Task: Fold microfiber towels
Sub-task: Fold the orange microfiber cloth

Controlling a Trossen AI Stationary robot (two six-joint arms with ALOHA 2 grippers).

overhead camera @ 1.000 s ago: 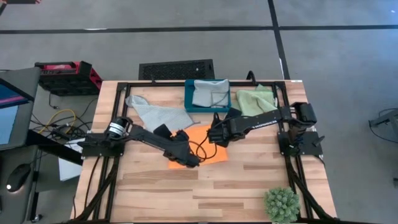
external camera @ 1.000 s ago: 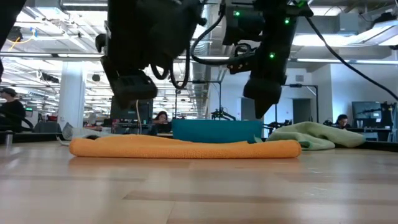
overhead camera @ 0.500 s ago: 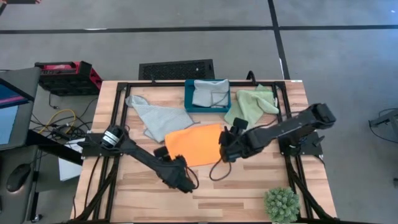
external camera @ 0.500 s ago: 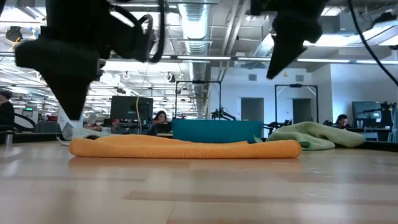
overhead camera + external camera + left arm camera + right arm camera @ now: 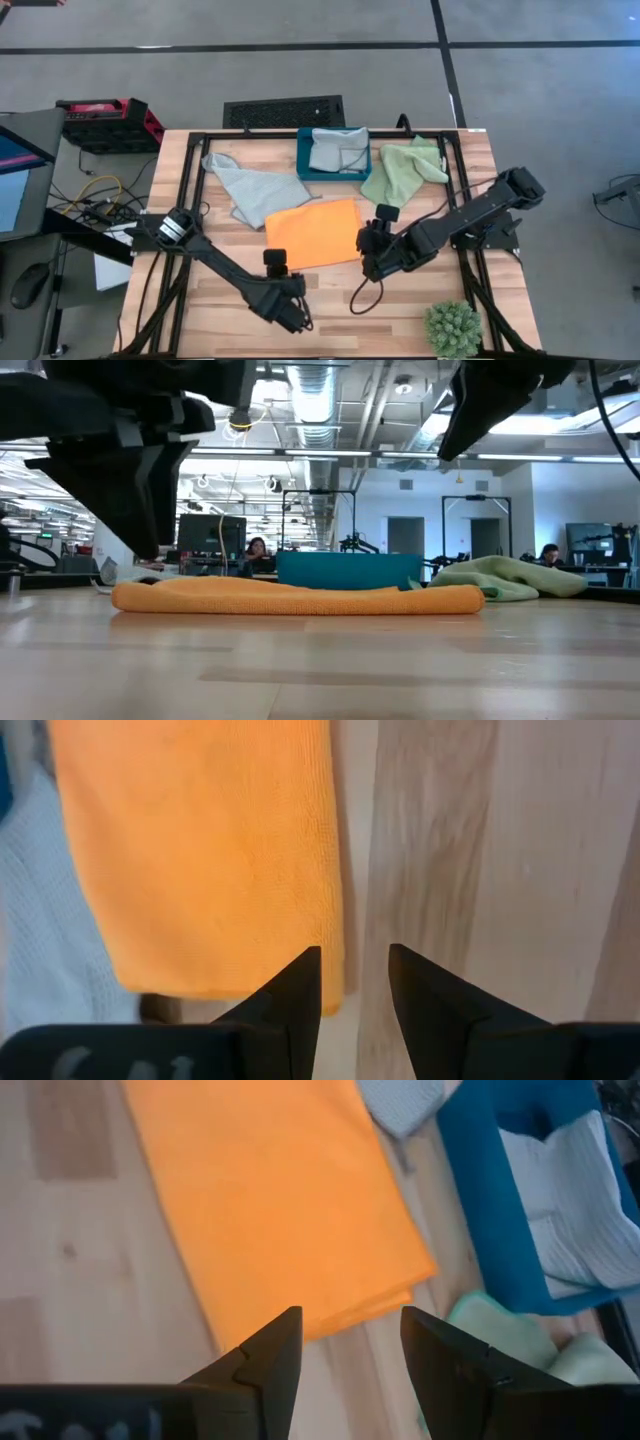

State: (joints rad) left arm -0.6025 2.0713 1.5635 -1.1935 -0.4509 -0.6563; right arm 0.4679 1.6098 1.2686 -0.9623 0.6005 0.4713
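Note:
The orange towel (image 5: 313, 232) lies folded flat on the table's middle; it also shows in the low view (image 5: 300, 598). My left gripper (image 5: 355, 982) is open and empty, raised above the table near the towel's near left corner (image 5: 325, 990), and shows in the high view (image 5: 283, 300). My right gripper (image 5: 350, 1345) is open and empty, raised beside the towel's right edge (image 5: 330, 1312), and shows in the high view (image 5: 375, 255). One pale blue-grey towel (image 5: 250, 187) lies spread at the far left. Another (image 5: 335, 150) lies in the teal box (image 5: 303, 160). The light green towel (image 5: 405, 165) lies crumpled at the far right.
A spiky green plant ball (image 5: 453, 328) stands at the table's near right corner. The teal box stands at the far edge, between the blue-grey and green towels. Bare wood (image 5: 340, 310) lies between the orange towel and the near edge. People sit in the room beyond the table.
Both grippers have moved from over the orange towel and gone toward the table's near edge, the left one farther. The orange towel, partly covered by the arms before, now lies in full view, flat and where it was.

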